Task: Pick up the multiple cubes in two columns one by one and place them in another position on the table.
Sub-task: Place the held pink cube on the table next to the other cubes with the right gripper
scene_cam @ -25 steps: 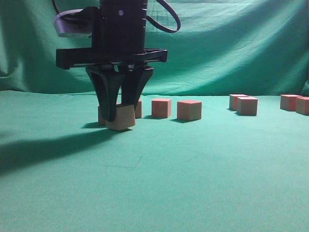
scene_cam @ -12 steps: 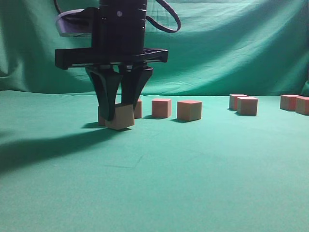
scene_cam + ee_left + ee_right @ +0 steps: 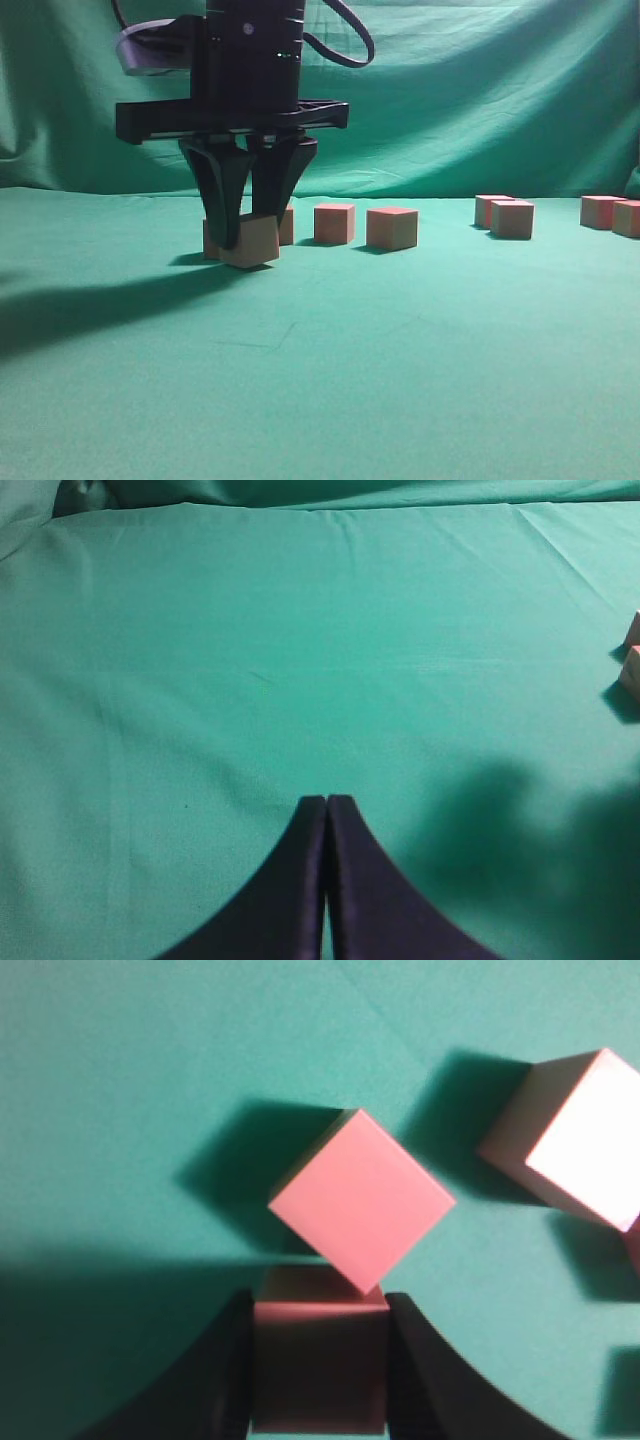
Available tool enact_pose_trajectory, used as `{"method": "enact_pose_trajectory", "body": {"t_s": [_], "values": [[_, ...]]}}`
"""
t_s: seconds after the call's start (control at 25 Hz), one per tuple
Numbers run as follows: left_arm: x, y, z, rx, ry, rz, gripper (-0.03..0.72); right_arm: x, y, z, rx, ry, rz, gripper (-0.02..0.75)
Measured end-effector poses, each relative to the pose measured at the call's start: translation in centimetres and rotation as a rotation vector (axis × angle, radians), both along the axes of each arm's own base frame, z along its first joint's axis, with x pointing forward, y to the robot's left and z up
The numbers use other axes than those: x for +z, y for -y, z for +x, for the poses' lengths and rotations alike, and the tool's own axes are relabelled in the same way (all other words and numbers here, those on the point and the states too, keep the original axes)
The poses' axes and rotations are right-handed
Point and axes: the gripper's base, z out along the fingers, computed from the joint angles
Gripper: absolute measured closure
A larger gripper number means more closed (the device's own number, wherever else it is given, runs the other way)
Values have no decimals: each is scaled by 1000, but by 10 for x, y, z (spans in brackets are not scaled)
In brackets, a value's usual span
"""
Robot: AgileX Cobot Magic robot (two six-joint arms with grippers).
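In the exterior view my right gripper (image 3: 243, 238) reaches in at the left and is shut on one cube (image 3: 252, 243), held at or just above the green table (image 3: 330, 350). The right wrist view shows that cube (image 3: 320, 1360) pinched between both fingers of the gripper (image 3: 320, 1305), touching a second cube (image 3: 362, 1198) turned corner-on just ahead. A third cube (image 3: 575, 1140) lies to the right. My left gripper (image 3: 327, 800) is shut and empty above bare cloth. It is not seen in the exterior view.
Two more cubes (image 3: 334, 223) (image 3: 392, 228) stand right of the gripper, a pair (image 3: 512, 219) farther right and another pair (image 3: 600, 211) at the right edge. Two cubes (image 3: 631, 672) peek in at the left wrist view's right edge. A draped green backdrop (image 3: 480, 90) stands behind.
Almost nothing. The held cube has shifted by a pixel or two and sits a touch more level; the right gripper stays shut on it in the same place.
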Motion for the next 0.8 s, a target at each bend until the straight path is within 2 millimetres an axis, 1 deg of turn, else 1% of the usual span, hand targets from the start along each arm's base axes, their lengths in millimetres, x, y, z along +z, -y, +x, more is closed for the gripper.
{"method": "enact_pose_trajectory", "body": {"t_s": [0.56,0.8], "values": [[0,0,0,0,0,0,688,0,0,0,-2,-3,3,463],[0,0,0,0,0,0,688,-4,0,0,-2,-11,-6,463]]}}
